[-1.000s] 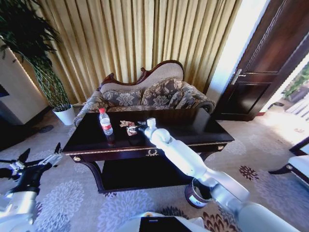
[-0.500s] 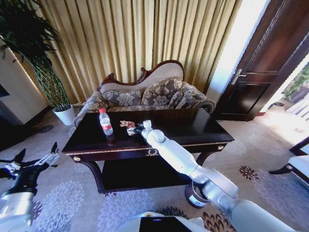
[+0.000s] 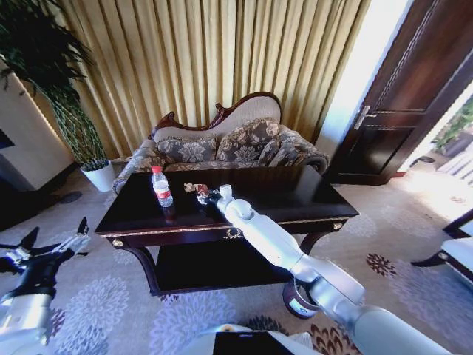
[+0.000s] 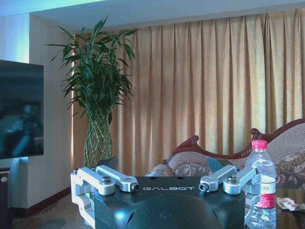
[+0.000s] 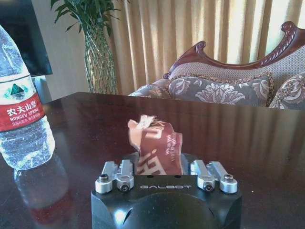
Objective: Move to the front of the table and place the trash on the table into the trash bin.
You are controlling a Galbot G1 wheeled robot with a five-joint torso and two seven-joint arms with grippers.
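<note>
The left gripper (image 3: 55, 248) is held well above table height off the table's left end, well apart from anything on top, its fingers spread wide and empty. Moving rightward onto the table (image 3: 310, 194), the clear bottle (image 3: 161, 188) stands upright near the left end, red cap up. Just to its right lies the reddish-brown wrapper (image 5: 155, 152) — and this is where the move turns: in the right wrist view the crumpled wrapper stands up between the fingers of the right gripper (image 3: 205, 196), directly ahead of the palm. The linkages look drawn in, but I cannot tell whether the pads actually press the wrapper. The wrapper's own crumpled end is pale. The right arm reaches across the front edge from the robot's right, so it is plainly the nearer arm to all the trash.

The top is dark and glossy — slick, hard, mirror-like — so a light wrapper could skid if nudged.

Farther right and down, the trash bin (image 3: 297, 299) sits on the patterned carpet by the table's right front leg, partly behind the right arm, so the carry would be back and down toward the robot's right
</note>
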